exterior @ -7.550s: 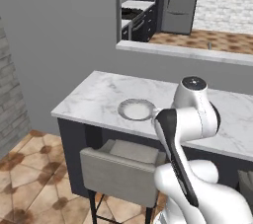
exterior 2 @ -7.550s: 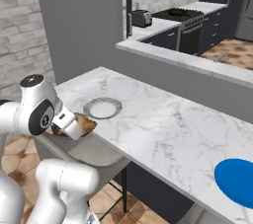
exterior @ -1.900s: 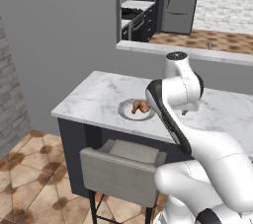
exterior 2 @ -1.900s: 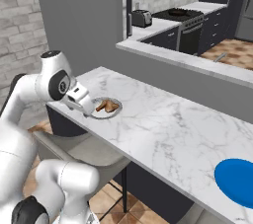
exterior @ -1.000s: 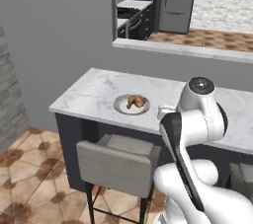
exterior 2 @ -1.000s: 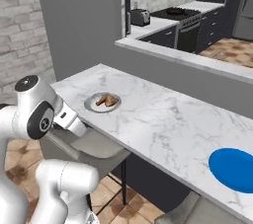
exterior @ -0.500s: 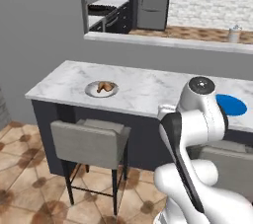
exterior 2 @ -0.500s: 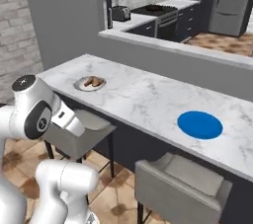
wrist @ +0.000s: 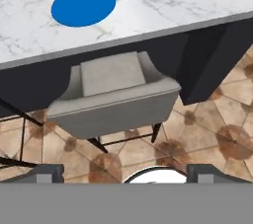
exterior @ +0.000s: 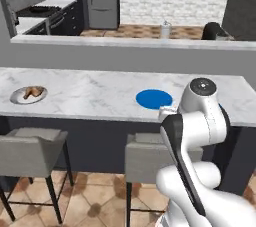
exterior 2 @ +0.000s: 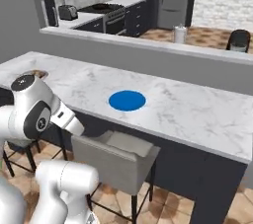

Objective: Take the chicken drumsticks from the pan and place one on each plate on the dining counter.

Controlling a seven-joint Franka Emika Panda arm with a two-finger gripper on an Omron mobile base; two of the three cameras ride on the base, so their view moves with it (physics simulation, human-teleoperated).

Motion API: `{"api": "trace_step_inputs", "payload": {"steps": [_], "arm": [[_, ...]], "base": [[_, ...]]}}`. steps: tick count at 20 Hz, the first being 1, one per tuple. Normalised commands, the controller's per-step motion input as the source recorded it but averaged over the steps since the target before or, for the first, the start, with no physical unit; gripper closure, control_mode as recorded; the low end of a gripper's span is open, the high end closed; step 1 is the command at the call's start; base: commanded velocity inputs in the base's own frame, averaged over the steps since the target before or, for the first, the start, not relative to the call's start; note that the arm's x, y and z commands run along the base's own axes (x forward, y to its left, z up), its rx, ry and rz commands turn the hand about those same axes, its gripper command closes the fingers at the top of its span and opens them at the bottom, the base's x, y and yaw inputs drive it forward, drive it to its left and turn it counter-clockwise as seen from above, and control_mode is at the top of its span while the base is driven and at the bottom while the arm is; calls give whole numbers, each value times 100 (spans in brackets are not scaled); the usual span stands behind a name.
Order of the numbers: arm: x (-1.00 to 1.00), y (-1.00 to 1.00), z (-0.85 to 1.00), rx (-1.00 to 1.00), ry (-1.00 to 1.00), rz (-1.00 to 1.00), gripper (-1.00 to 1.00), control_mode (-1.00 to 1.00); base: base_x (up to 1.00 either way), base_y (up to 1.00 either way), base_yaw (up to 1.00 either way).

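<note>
The claw [wrist: 123, 171] hangs low and empty in front of the dining counter [exterior: 100, 96], its two finger tips [wrist: 47, 171] spread wide at the bottom of the hand view, nothing between them. Looking along it, a grey stool [wrist: 111, 97] sits just ahead and the blue plate [wrist: 83, 5] lies beyond that, up on the marble and bare. One drumstick [exterior: 34, 91] rests on the pale plate [exterior: 22, 97], well apart from the claw along the slab and far out past the blue one; its long axis I can't make out at this size. The second drumstick and the pan aren't anywhere I can pick out, so the next pickup, I judge, lies off toward the kitchen beyond the raised ledge [exterior: 125, 43], away from where the claw points now. The count: two plates, one served and one waiting; one drumstick on show; two stools tucked under the counter; one arm to do the job.
</note>
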Motion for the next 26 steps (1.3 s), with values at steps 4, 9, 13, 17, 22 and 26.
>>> {"api": "trace_step_inputs", "payload": {"steps": [4, 9, 13, 17, 22, 26], "arm": [[0, 0, 0, 0, 0, 0, -100, 100], [0, 0, 0, 0, 0, 0, -100, 100], [0, 0, 0, 0, 0, 0, -100, 100], [0, 0, 0, 0, 0, 0, -100, 100], [0, 0, 0, 0, 0, 0, -100, 100], [0, 0, 0, 0, 0, 0, -100, 100]], "base": [[-17, -100, -37], [0, -100, -36], [1, -100, -26], [12, -100, -5], [24, -100, 0], [48, -100, 10]]}}
